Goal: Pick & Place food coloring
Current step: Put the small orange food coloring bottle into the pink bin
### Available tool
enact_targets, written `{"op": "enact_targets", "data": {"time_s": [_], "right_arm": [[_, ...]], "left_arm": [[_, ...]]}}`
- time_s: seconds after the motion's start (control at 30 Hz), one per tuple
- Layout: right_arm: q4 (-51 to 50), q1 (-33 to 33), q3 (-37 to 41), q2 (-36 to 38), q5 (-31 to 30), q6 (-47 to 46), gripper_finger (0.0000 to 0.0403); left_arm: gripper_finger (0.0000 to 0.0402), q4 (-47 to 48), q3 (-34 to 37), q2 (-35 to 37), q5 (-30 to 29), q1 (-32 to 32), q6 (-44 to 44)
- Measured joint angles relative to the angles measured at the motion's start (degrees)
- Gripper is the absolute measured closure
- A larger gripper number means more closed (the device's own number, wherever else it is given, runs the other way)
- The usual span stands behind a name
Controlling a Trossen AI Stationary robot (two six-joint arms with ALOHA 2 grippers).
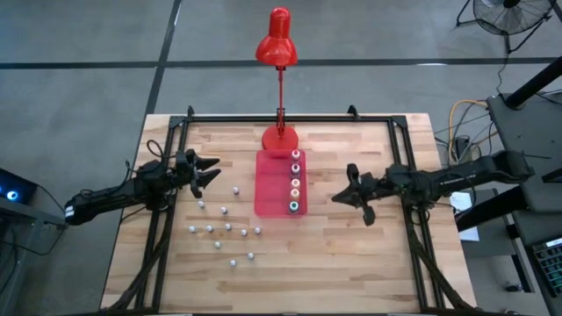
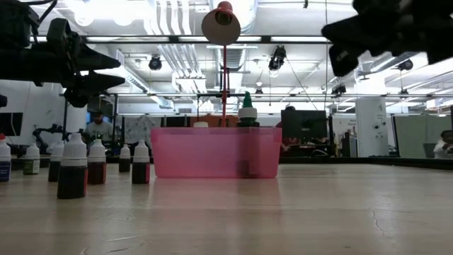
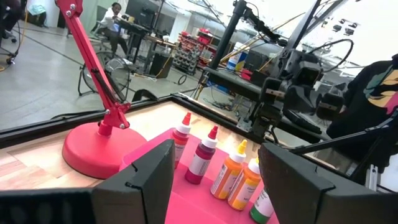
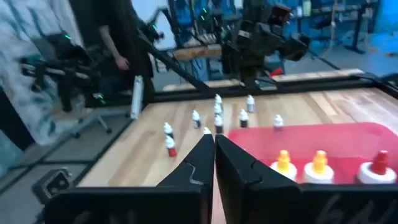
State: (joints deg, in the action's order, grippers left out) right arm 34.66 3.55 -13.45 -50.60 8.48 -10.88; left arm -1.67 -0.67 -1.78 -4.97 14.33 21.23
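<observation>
Food coloring bottles (image 1: 295, 180): five larger ones are lined up in a column along the right edge of the red tray (image 1: 272, 189), at frame centre.
Small bottles (image 1: 224, 230): scattered on the worktop (image 1: 351, 254), lower left of the tray.
Left end effector (image 1: 209, 172): raised at centre left, fingers apart, nothing held.
Right end effector (image 1: 344, 194): raised at centre right, fingers together, nothing held.
Red lamp (image 1: 277, 44): base is set just above the tray.
</observation>
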Motion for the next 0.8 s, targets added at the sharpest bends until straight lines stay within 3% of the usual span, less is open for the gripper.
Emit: {"op": "enact_targets", "data": {"time_s": [0.17, 0.47, 0.8], "right_arm": [[7.7, 1.6, 5.1, 0.8, -2.5, -2.6, 0.0394], [8.7, 2.2, 8.8, 7.5, -5.1, -2.6, 0.0394], [-3.1, 2.2, 10.2, 18.5, -5.7, -3.5, 0.0394]], "left_arm": [[0.0197, 0.0, 0.0, 0.0, 0.0, 0.0, 0.0], [0.0197, 0.0, 0.0, 0.0, 0.0, 0.0, 0.0], [0.0197, 0.0, 0.0, 0.0, 0.0, 0.0, 0.0]]}}
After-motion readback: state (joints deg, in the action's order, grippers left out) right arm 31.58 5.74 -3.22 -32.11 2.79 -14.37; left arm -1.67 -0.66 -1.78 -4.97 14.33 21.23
